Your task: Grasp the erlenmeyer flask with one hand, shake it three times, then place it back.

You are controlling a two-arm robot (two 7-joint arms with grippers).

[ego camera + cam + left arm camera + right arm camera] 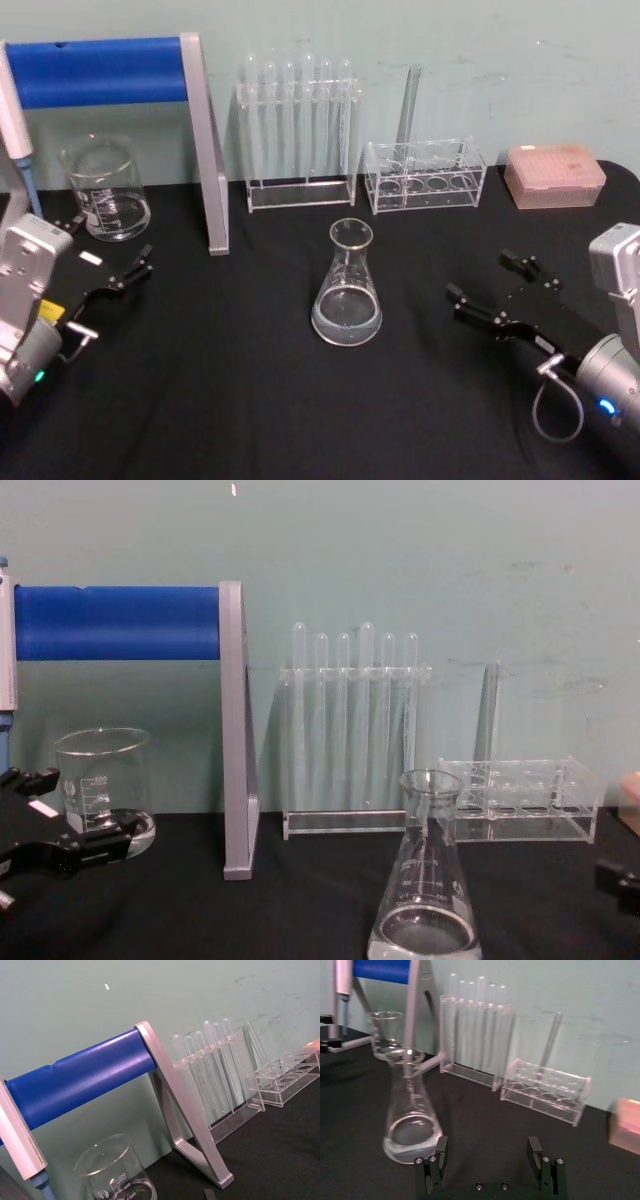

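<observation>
The fingers of the right gripper (pixel 479 274) are spread wide and hold nothing. They sit low over the black worktop (pixel 250 400), to the right of the erlenmeyer flask (pixel 347 290) and apart from it. The flask stands upright mid-worktop with a little clear liquid in its base. The left gripper (pixel 110 243), fingers likewise parted and empty, sits at the near left, close to a glass beaker (pixel 105 190). A tall test tube rack (pixel 298 190) stands at the far edge.

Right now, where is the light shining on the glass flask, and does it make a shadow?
Head view: pale glints ring the rim and base of the erlenmeyer flask; no shadow shows on the black cloth. Left wrist view: a soft sheen runs along the blue bar.
</observation>
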